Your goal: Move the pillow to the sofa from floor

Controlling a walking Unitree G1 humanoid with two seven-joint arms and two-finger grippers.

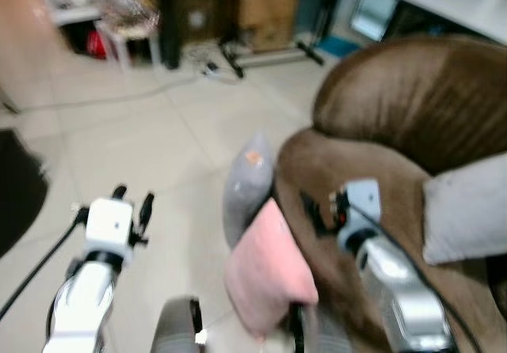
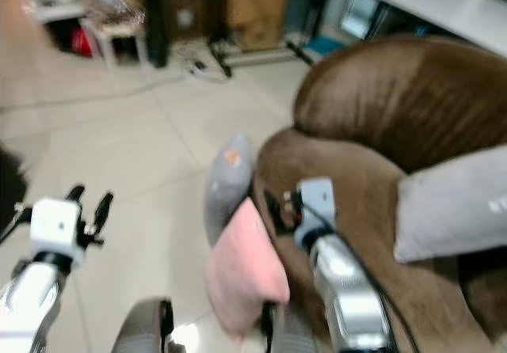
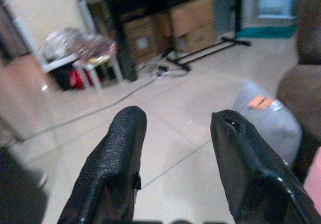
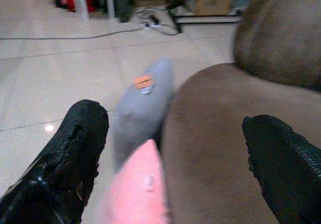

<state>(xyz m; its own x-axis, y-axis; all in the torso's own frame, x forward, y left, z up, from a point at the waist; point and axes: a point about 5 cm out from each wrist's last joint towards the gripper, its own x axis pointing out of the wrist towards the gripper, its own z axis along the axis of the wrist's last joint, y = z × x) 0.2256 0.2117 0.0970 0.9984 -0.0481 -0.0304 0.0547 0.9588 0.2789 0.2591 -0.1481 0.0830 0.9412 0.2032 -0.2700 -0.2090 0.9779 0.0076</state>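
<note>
While both arms are raised ahead of the robot, the pink pillow [image 1: 265,274] stands on the floor [image 1: 158,155], leaning against the brown sofa [image 1: 396,115] with a grey pillow [image 1: 247,183] just behind it. The left pincer [image 3: 175,153] is partly open and empty over bare tile; the right pincer [image 4: 175,158], open wider and empty, hovers above the sofa seat, beside the pink pillow. One risk is closing on sofa fabric, or on the grey pillow

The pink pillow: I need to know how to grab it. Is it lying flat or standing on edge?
On edge. The pink pillow stands leaning against the brown sofa, beside the grey pillow.
</note>
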